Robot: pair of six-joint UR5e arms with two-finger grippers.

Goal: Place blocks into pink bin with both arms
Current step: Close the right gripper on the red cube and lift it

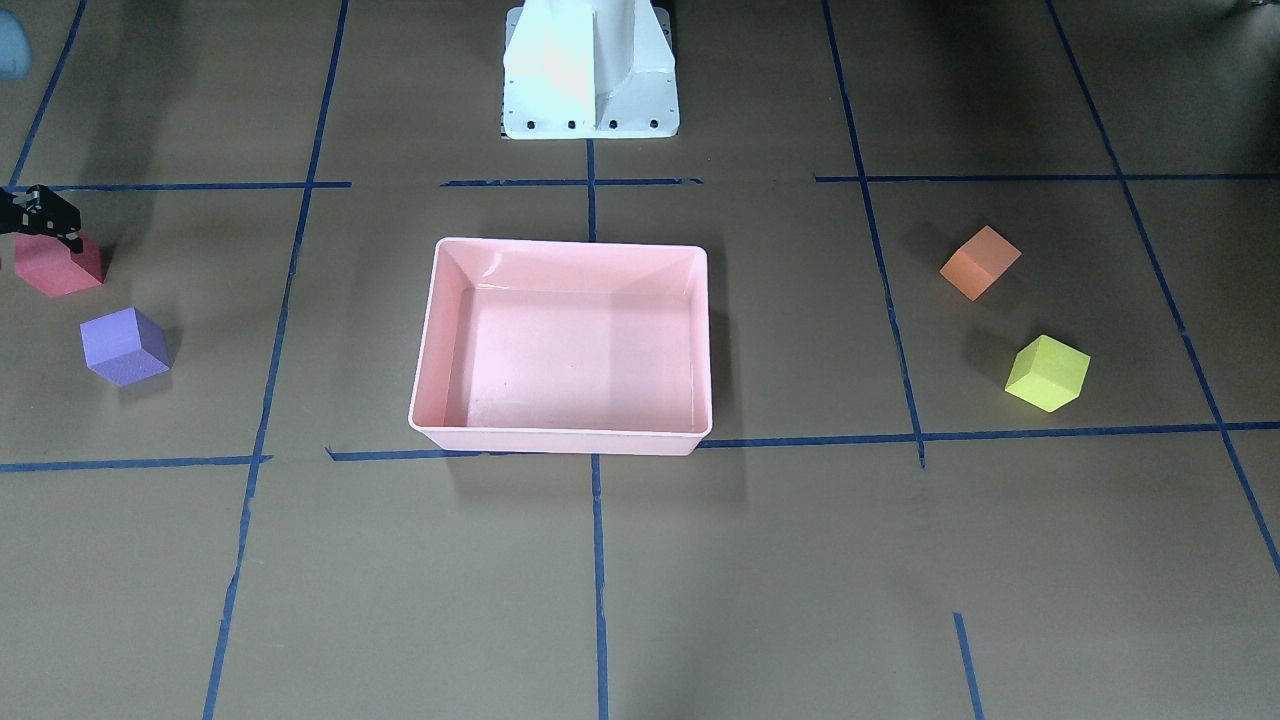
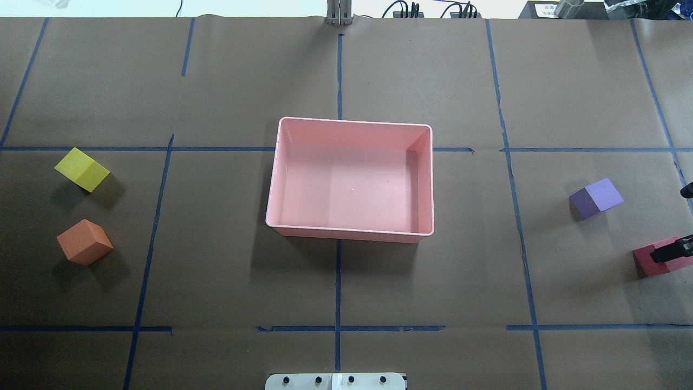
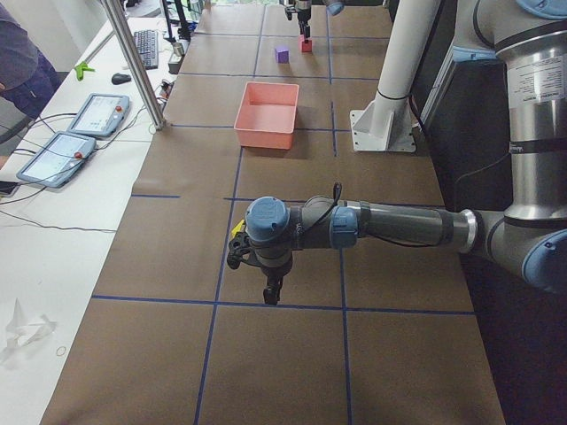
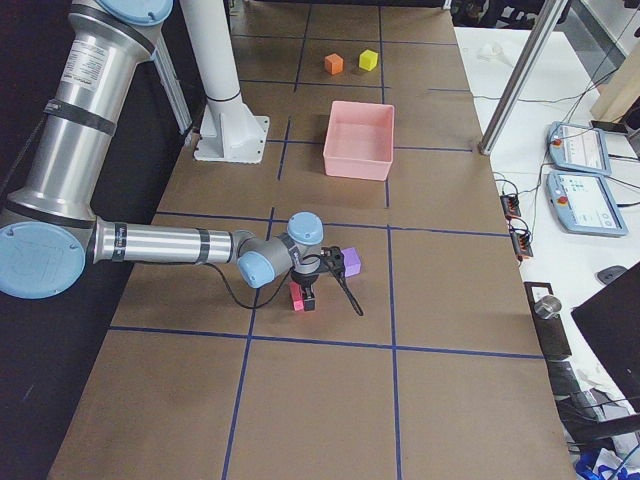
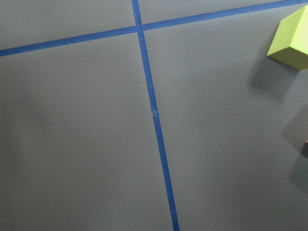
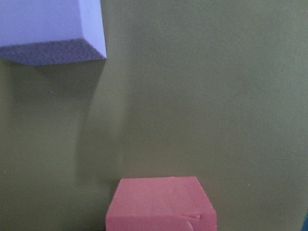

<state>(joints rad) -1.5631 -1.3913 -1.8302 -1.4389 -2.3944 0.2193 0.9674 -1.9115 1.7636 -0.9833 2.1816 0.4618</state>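
At counter (image 1: 800, 560) far right end, my right hand (image 1: 48, 218) hangs directly over red block (image 1: 58, 268), which sits on counter. Hand half out of frame; I cannot tell if spread or clamped. Pink bin (image 1: 570, 243) lies well apart, toward centre.

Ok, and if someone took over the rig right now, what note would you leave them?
Right claw: at the red block, which sits on the table; open or shut unclear.
Left claw: hangs near the yellow-green block; state unclear.
The purple block and orange block lie on the table outside the pink bin, which is empty.
Done: nothing binned. Left: all four blocks.
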